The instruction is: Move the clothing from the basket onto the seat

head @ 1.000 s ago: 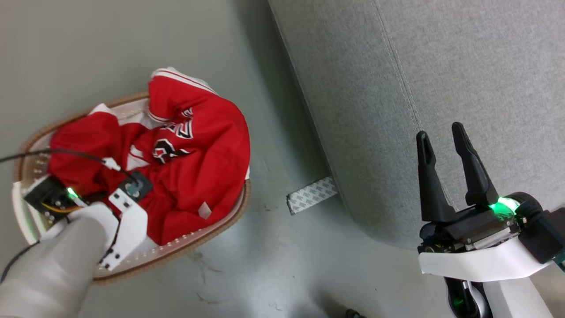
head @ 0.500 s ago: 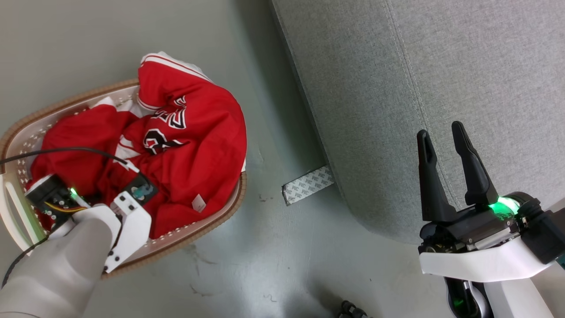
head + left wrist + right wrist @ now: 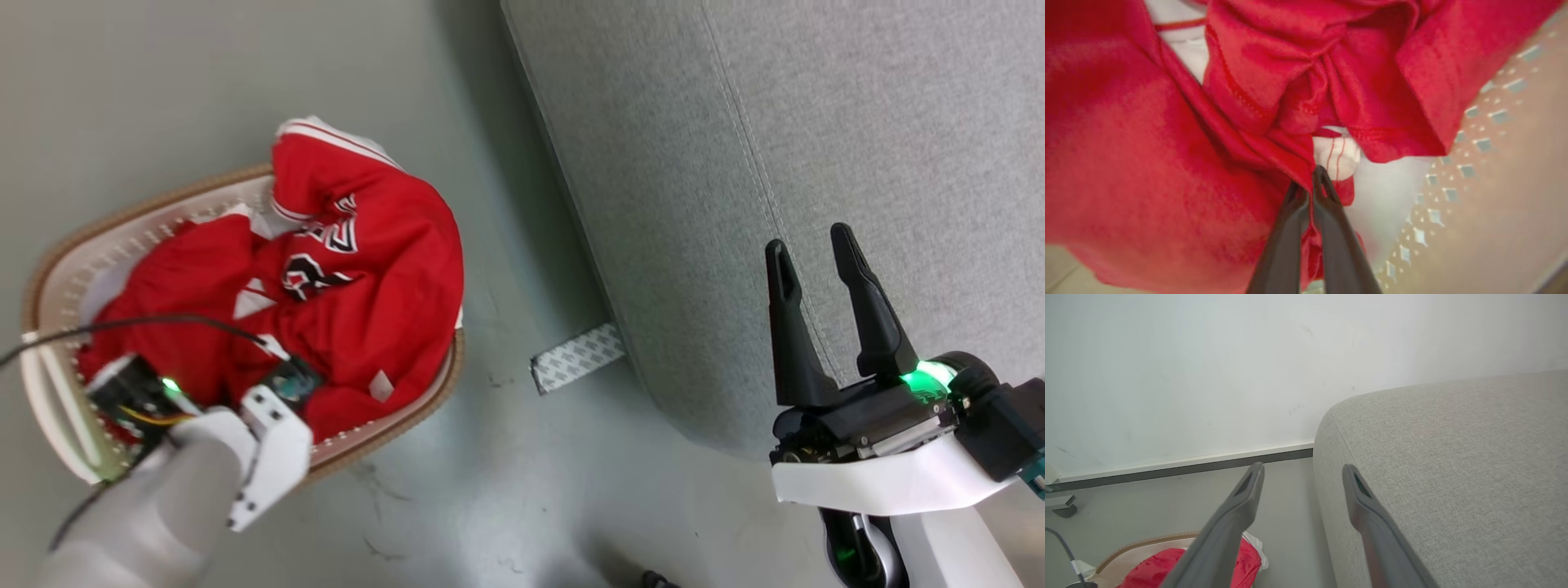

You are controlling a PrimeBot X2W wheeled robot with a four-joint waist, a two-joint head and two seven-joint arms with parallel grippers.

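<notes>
Pick step. L end effector pinches clothing fold in basket; R end effector open, empty, by seat. Next: lift clear of basket, carry to seat.

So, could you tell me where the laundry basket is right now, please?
In the head view the basket sits on the floor at the left, holding the red clothing, with the grey sofa to its right.
</notes>
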